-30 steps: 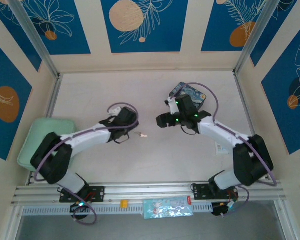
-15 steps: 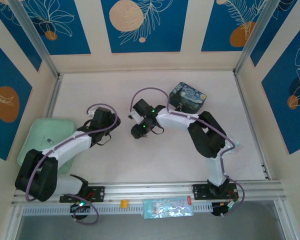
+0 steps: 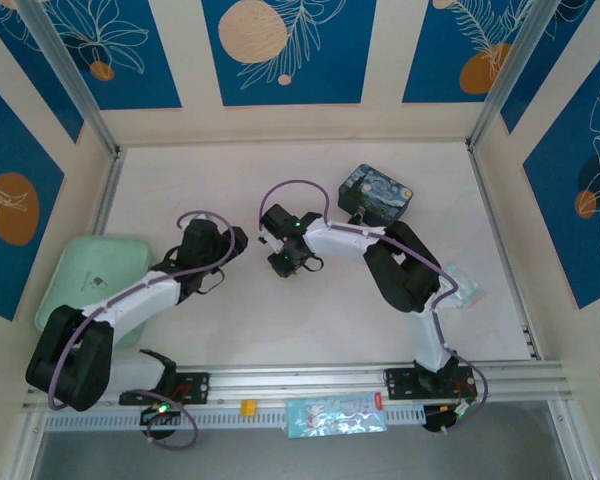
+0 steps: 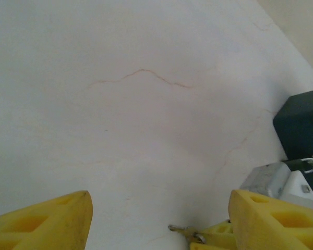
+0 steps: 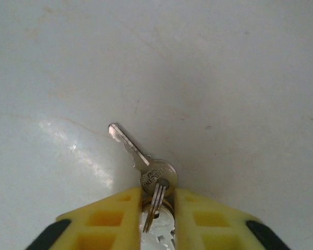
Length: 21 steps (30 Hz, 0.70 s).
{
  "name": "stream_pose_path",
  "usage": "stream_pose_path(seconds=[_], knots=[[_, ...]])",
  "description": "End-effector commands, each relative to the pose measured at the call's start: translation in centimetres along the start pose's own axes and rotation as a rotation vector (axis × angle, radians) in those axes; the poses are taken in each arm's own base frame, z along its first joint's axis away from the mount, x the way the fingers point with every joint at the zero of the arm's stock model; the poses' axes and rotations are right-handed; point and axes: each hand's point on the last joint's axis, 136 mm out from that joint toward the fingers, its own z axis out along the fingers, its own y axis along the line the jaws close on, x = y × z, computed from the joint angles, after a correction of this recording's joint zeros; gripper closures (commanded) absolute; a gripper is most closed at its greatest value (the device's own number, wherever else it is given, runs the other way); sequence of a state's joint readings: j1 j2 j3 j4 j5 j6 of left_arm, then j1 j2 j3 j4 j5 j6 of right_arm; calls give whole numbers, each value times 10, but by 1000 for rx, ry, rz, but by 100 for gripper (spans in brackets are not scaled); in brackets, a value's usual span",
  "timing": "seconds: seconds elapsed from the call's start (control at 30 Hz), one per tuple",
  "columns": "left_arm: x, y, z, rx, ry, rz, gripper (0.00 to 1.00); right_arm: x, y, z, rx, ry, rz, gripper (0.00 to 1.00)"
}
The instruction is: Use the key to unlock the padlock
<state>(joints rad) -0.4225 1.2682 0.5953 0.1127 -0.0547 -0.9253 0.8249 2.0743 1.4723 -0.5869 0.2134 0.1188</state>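
Two keys, joined at the heads, lie near the middle of the table. The right gripper pinches them at the heads, with one blade pointing away from it. Left gripper spread wide, empty, just beside; one blue box, one green tray.

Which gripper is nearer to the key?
Right. The right gripper is clamped on the key at its ring end; the left gripper stands open just beside it, not touching.

key: bare silvery metal, bright, stamped head
right gripper fingers: yellow plastic, matt, moulded hollows
table: pale, smooth, faint sheen, hairline veins
tray: mint green, plastic-looking, matt
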Motion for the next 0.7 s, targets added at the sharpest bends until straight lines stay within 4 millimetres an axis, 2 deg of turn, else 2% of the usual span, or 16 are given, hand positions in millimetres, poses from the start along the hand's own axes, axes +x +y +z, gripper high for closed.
stream_pose_path(seconds=[0.0,0.1,0.33,0.47,0.57,0.67], knots=[[3,-13,5,78,26,-4,31,13,-1,10,-28,36,77,91],[10,-14,9,104,52,-35,31,13,-3,8,-72,22,154,100],[30,-20,18,177,119,-93,32,4,-4,-16,-246,-83,330,100],[40,-34,21,244,150,-79,33,-2,-6,-34,-386,-117,462,100],[52,-43,24,284,185,-64,33,-2,-7,-46,-467,-134,537,100],[70,-45,28,306,221,-126,33,-2,-8,-56,-523,-151,588,100]])
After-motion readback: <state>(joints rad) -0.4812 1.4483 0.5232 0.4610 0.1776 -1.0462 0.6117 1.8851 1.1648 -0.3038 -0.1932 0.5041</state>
